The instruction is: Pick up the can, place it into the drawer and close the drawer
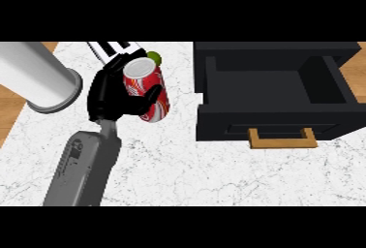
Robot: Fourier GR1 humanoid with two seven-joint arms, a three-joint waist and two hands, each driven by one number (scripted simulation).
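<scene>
Above marble counter (214,169), left hand (107,94) grips can (148,89) (red).

Left hand (107,97) curled round the red can (148,89), beside the open black drawer (275,123).

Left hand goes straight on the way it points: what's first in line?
Likely the black-and-white striped object just beyond the left hand holding the can; height unclear, so it might pass over.

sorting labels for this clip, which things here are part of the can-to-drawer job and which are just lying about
Job:
- red can
- open black drawer
- left robot hand, curled round the can

Lying about:
- white cylinder
- green object behind the can
</scene>
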